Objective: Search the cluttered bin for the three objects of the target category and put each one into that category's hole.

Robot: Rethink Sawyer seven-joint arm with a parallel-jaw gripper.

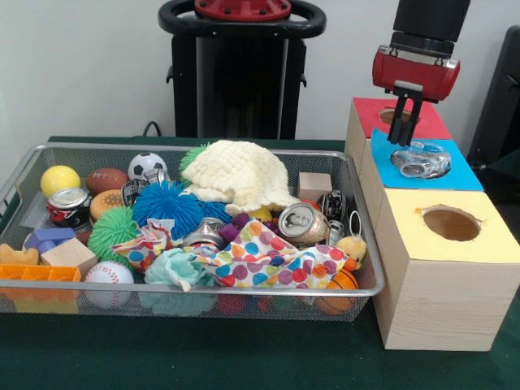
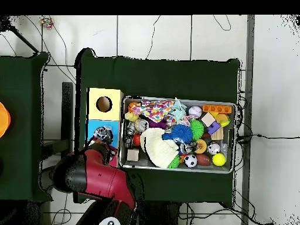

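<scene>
Jaws (image 1: 404, 104) hang narrow and empty at upper right, just above a crushed can (image 1: 420, 159) lying over the blue box (image 1: 455, 174) hole. Left of the boxes, the wire bin (image 1: 244, 291) holds another can (image 1: 302, 223) beside a knitted hat (image 1: 240, 175) and spotted cloth (image 1: 268, 260).

The front view looks low and close across the green surface (image 1: 203, 357) at the wire bin (image 1: 357, 244) and the wooden boxes (image 1: 443, 284), which fill most of it. The overhead view looks straight down from far higher, taking in the whole surface (image 2: 176, 76) and some floor. Both views share the bin (image 2: 177, 169) and the boxes (image 2: 94, 104).
</scene>
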